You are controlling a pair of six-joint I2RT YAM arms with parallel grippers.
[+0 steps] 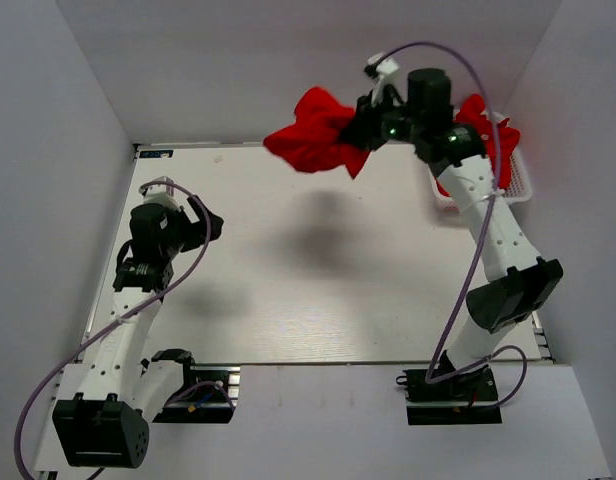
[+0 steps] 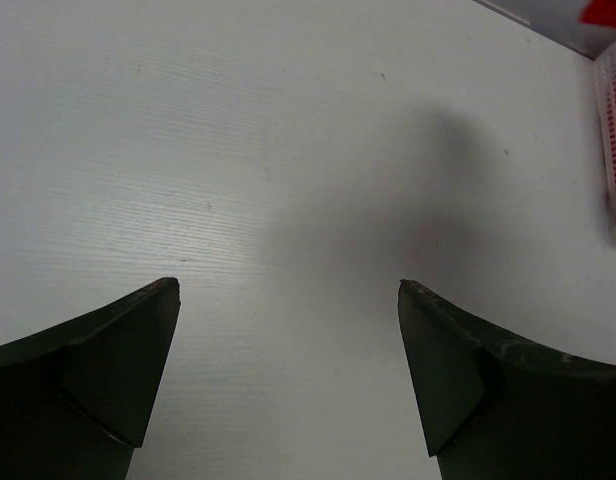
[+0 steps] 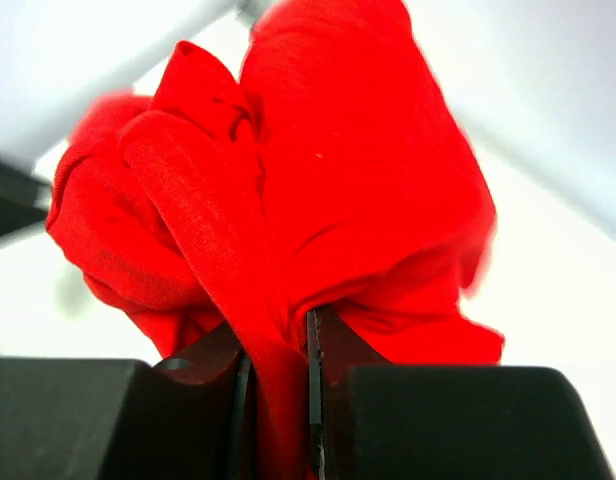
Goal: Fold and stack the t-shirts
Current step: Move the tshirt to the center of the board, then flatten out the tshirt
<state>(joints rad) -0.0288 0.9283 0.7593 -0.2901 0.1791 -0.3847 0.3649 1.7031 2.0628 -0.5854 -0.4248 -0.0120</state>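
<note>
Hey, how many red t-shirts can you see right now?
2: one bunched t-shirt hangs from the right end effector above the table; red cloth lies in the basket behind that arm, possibly several shirts.

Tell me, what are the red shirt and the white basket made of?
The red t-shirt looks like soft, matte knit cloth: a fine weave shows, and it bunches into folds where the right gripper pinches it. The white basket is probably hard plastic, judging by its stiff, even grid of small holes.

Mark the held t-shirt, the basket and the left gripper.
held t-shirt [image 1: 313, 132], top external view, middle of the hanging bunch.
basket [image 2: 613, 120], left wrist view, mesh wall.
left gripper [image 2: 288, 290], left wrist view, midway between fingertips.
</note>
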